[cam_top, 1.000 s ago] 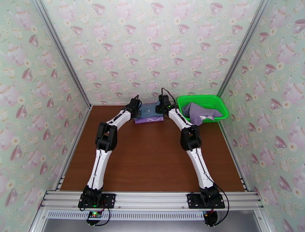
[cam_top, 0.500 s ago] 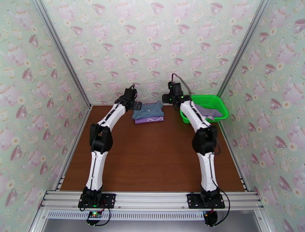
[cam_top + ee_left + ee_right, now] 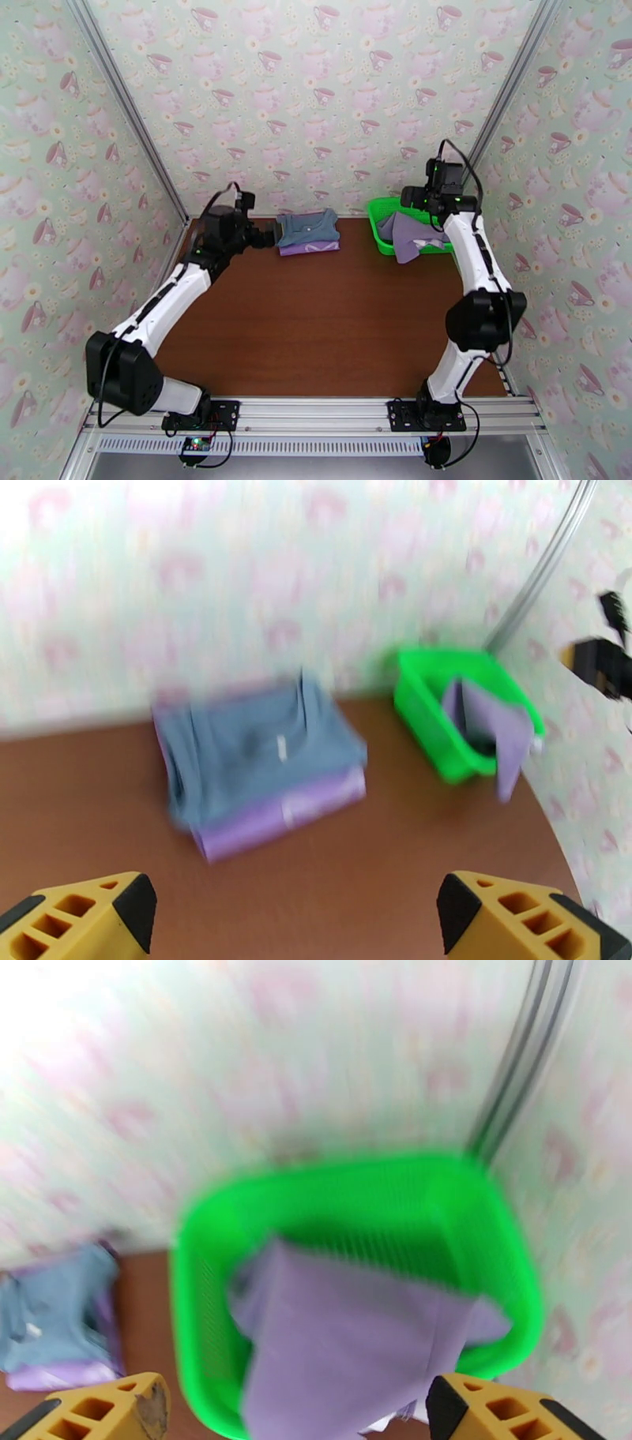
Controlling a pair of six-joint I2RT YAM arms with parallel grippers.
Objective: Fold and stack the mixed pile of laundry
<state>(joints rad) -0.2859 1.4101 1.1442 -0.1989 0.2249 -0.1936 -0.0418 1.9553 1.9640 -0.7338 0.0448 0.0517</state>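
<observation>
Laundry at the back: two pieces folded, one in the basket.
At the far edge of the table (image 3: 316,331), a neat stack: dusty blue-grey garment (image 3: 308,227) folded square atop the bright purple shirt (image 3: 310,248), white mark on its near fold. Well to the right, in the far corner, the green basket (image 3: 379,213), with the pale lavender-grey garment (image 3: 409,237) rumpled and draped over the near rim. Left gripper (image 3: 296,902) wide open and empty, just left of the stack. Right gripper (image 3: 292,1406) spread wide above the basket, gripping nothing. Broad bare brown surface from stack to arm bases.
</observation>
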